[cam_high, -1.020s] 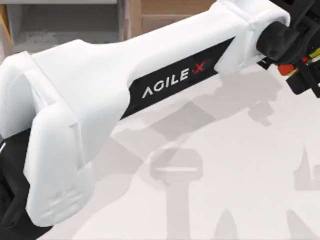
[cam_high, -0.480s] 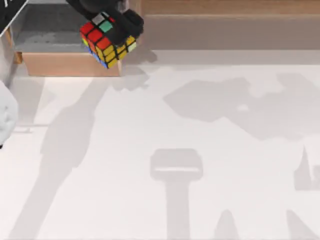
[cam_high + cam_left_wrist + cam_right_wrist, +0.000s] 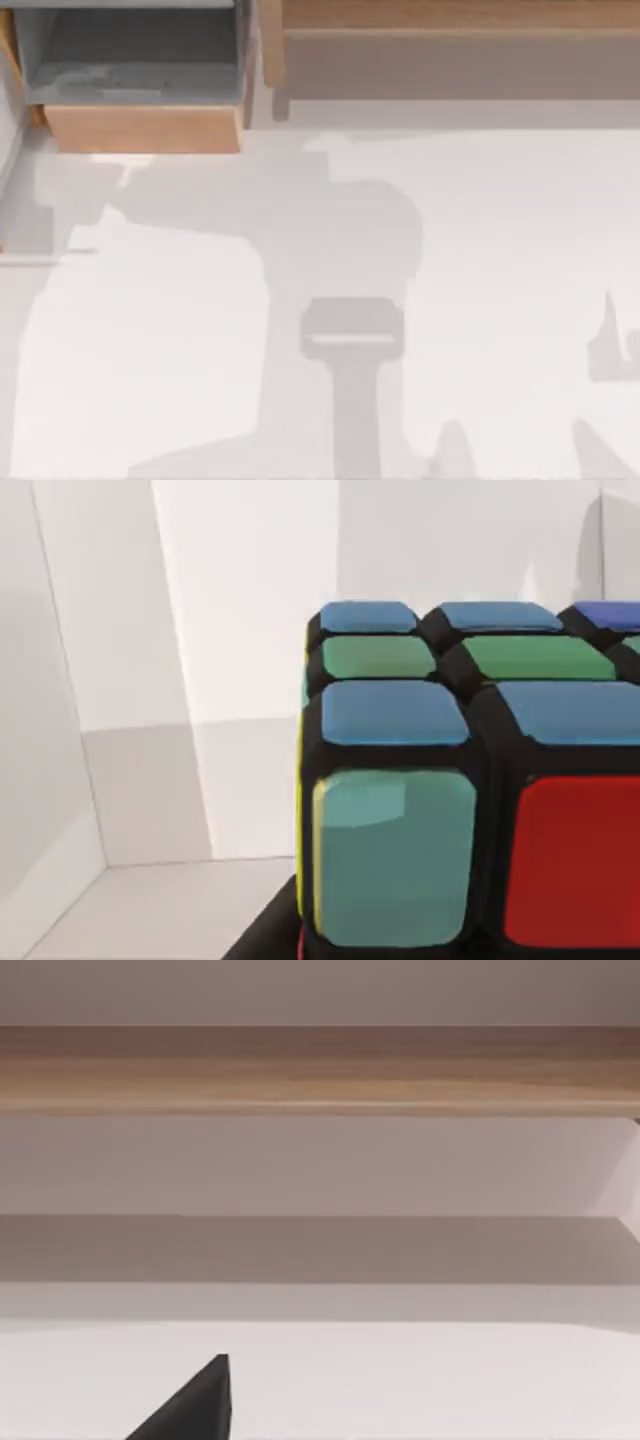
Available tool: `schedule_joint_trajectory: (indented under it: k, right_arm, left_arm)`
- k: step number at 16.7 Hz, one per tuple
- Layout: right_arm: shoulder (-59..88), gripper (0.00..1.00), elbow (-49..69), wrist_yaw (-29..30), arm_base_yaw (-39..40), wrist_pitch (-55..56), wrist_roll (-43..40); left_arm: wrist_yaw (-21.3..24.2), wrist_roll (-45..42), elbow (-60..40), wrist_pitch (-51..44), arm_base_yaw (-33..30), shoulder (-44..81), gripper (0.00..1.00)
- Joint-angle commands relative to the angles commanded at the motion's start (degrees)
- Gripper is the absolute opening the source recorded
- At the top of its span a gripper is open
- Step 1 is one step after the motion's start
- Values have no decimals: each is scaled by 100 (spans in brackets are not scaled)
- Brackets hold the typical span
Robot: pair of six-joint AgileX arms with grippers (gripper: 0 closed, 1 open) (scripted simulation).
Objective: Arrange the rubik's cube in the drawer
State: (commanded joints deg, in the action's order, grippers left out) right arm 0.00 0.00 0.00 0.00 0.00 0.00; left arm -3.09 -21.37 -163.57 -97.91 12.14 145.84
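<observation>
The rubik's cube [image 3: 470, 780] is right in front of the left wrist camera, showing blue, green, teal and red stickers in a black grid. It hangs above a pale floor with pale walls behind, held in my left gripper; a black edge shows under it. The drawer [image 3: 140, 128] stands open at the table's back left, with a tan front panel and a grey inside that holds nothing where I can see. A black part of my right gripper [image 3: 190, 1410] shows in the right wrist view, low over the white table and facing the wall.
A long brown wooden ledge [image 3: 450, 15] runs along the back right of the table; the right wrist view shows this wooden ledge [image 3: 320, 1065] too. Arm shadows lie across the white tabletop [image 3: 500, 250].
Half a second ago my left gripper held the cube over the drawer's right front corner. Arm and cube have since left the top view, and the shadows on the table have shifted.
</observation>
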Motion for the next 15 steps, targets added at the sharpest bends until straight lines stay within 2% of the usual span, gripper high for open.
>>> schedule_joint_trajectory:
  k: [4,12,15]
  right_arm:
    - [0,100,0,0,0,0,0]
    - [0,100,0,0,0,0,0]
    - [0,100,0,0,0,0,0]
  left_arm:
    - [296,80,-310,56,592,1047,0]
    - [387,80,-285,38,674,1290,0]
    - [387,80,-285,38,674,1290,23]
